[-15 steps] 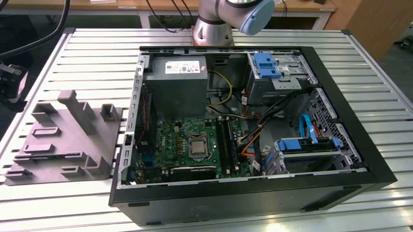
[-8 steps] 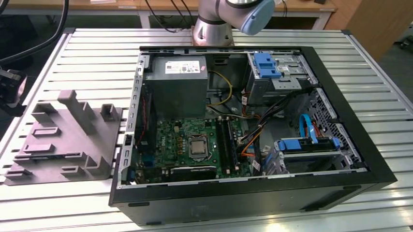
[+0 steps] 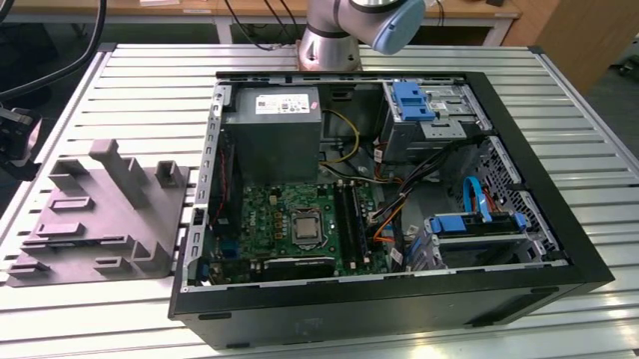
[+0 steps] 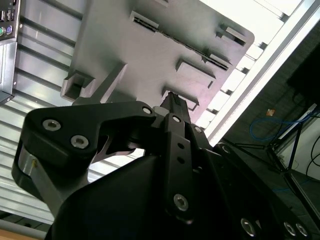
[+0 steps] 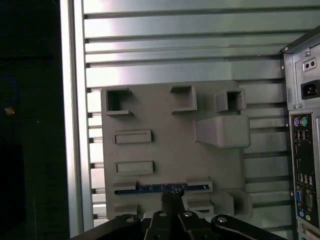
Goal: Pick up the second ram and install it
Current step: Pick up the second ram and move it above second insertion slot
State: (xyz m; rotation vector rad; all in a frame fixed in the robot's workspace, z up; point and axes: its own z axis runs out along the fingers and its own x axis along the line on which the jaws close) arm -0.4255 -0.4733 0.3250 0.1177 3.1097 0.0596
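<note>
Jamming is risked if the second ram (image 5: 145, 189) is pulled askew from its holder (image 5: 170, 150); end effector (image 5: 172, 195) is shut and empty.

The arm (image 3: 334, 34) is standing on its silver base at the table (image 3: 559, 97) edge farthest from the exterior camera. Its pale blue-grey joint cap is bulging toward the exterior view's right, and the limb is running up past that view's upper border. In both wrist views the black gripper (image 4: 172, 98) (image 5: 172, 194) is pointing down at the table, over the part near one long edge. Its bolted links and broad dark housing are showing in the foreground.
</note>
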